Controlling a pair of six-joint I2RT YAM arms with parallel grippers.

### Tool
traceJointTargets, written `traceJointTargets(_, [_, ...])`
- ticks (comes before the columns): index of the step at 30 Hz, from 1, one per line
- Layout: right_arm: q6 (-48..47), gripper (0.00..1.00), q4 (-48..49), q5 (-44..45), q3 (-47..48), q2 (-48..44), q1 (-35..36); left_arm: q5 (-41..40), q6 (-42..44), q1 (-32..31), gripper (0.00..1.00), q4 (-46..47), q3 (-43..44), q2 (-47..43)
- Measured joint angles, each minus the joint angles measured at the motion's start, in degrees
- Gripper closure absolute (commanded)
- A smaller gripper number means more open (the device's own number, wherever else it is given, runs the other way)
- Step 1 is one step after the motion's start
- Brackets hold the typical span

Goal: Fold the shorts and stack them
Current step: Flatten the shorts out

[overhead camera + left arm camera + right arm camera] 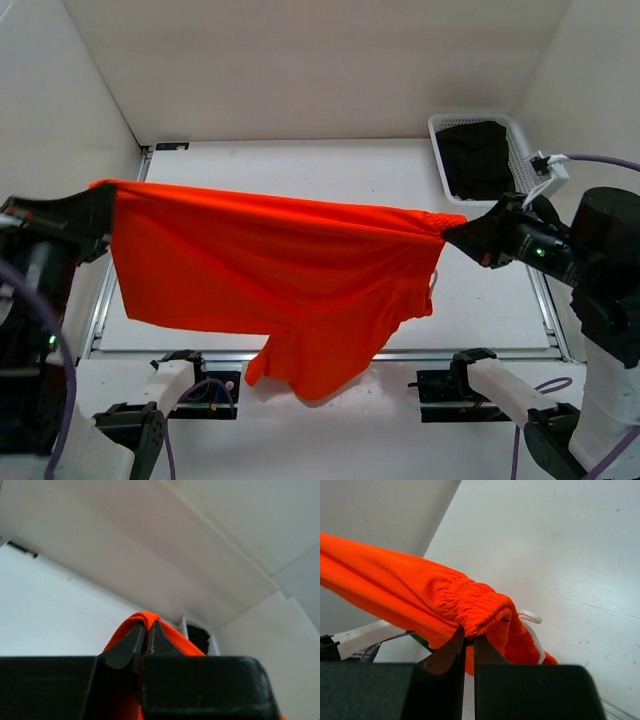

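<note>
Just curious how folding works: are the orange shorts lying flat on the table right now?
No, the shorts hang in the air, stretched between the left gripper and the right gripper.

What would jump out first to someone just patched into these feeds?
The bright orange shorts hang stretched in mid-air across the table, pinched at one end by the left gripper and at the gathered waistband by the right gripper. One leg droops toward the near edge. A white basket at the far right corner holds something dark.
</note>
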Motion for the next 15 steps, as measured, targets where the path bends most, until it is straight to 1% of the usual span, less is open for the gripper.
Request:
traceJointTargets(3, [0.13,1.00,3.26,1.51,-6.14,0.37,0.02,0.35,0.28,-0.09,0.90,5.07,-10.62,0.26])
traceJointTargets(5, [0.15,1.00,6.12,3.04,-11.72,2.40,0.04,1.68,0.44,-0.15,0.90,8.61,-16.46,4.66])
traceJointTargets(7, [0.13,1.00,9.99,4.61,-16.83,6.80,0.04,3.08,0.85,-0.26,0.90,12.15,-19.98,12.57])
traceJointTargets(9, [0.04,1.00,14.51,6.10,-20.09,13.46,0.04,3.96,1.31,-0.39,0.90,15.63,-22.32,22.49])
traceJointTargets(11, [0.00,1.00,19.10,7.63,-21.75,21.97,0.04,4.22,1.99,-0.42,0.90,17.51,-22.53,33.33])
traceJointTargets(13, [0.09,1.00,23.52,9.57,-21.86,31.26,0.07,4.20,2.60,-0.44,0.89,18.03,-20.70,44.44])
traceJointTargets(14, [0.17,0.95,24.41,10.43,-20.04,36.81,0.00,4.37,2.95,-0.48,0.76,17.73,-17.73,50.60])
traceJointTargets(15, [0.17,0.65,25.53,11.32,-17.18,42.60,-0.02,4.46,3.32,-0.55,0.50,17.75,-13.68,56.92])
